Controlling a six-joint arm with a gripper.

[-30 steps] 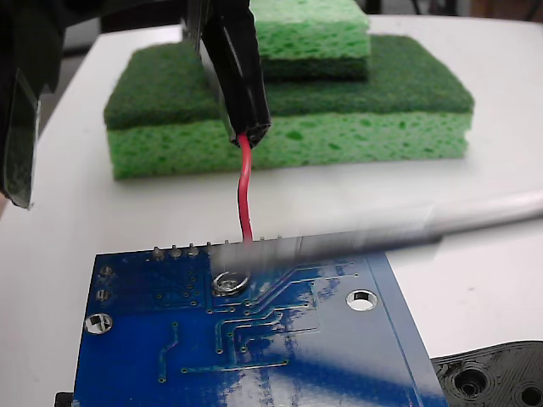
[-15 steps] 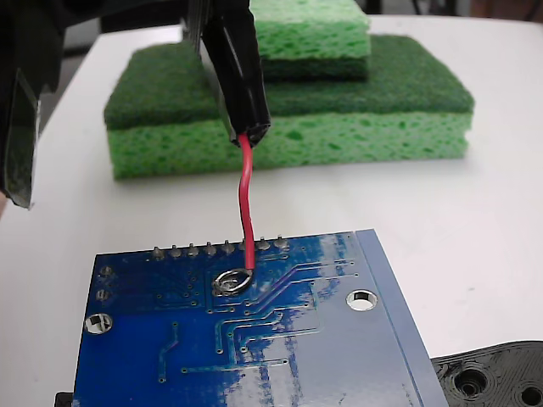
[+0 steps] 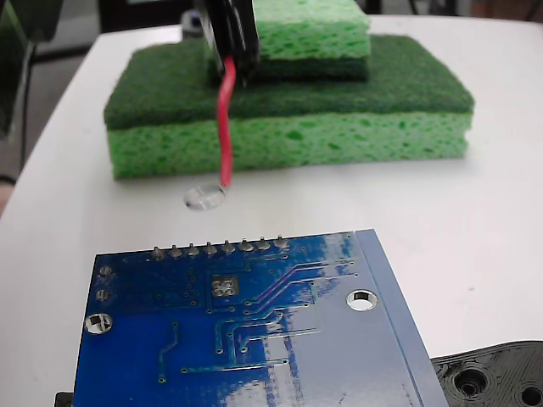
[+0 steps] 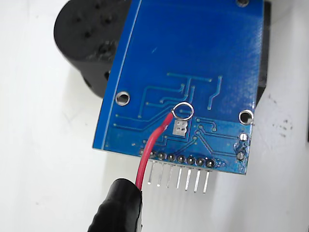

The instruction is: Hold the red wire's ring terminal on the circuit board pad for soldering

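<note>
The blue circuit board lies at the front of the fixed view. Its silvery pad is bare. The red wire hangs from a black sleeve at the top edge on one finger of my gripper, which is open. The ring terminal floats blurred above the white table, beyond the board's pin edge. In the wrist view the ring terminal shows just past the pad, not on it. There the red wire runs out of the black sleeve over the circuit board.
Two stacked green sponges stand behind the board. A black plastic part with holes lies at the front right and also shows as the black part under the board. Header pins stick out from the board's edge.
The ring rested on the pad half a second ago; now the gripper has risen and drawn back, lifting it off. A grey rod that crossed the board a second ago is gone.
</note>
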